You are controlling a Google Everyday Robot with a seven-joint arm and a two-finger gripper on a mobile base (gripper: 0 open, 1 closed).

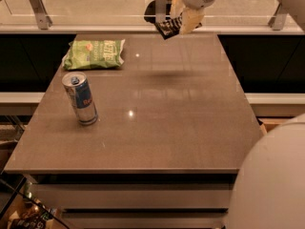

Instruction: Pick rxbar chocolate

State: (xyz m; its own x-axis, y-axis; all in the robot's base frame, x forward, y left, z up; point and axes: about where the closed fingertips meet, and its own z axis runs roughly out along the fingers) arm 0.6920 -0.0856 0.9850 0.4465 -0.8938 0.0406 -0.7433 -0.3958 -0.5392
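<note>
My gripper (180, 23) hangs above the far edge of the table, near the top middle of the camera view. It is shut on the rxbar chocolate (167, 27), a small flat black-wrapped bar with white lettering, which sticks out to the left of the cream fingers (189, 20). The bar is held in the air, well above the tabletop, and a faint shadow lies on the table below it.
A green chip bag (95, 53) lies at the table's far left. A blue and silver can (80, 98) stands upright left of centre. The brown table (167, 128) has a glass rail with metal posts (39, 6) behind it. My white arm body (271, 180) fills the lower right.
</note>
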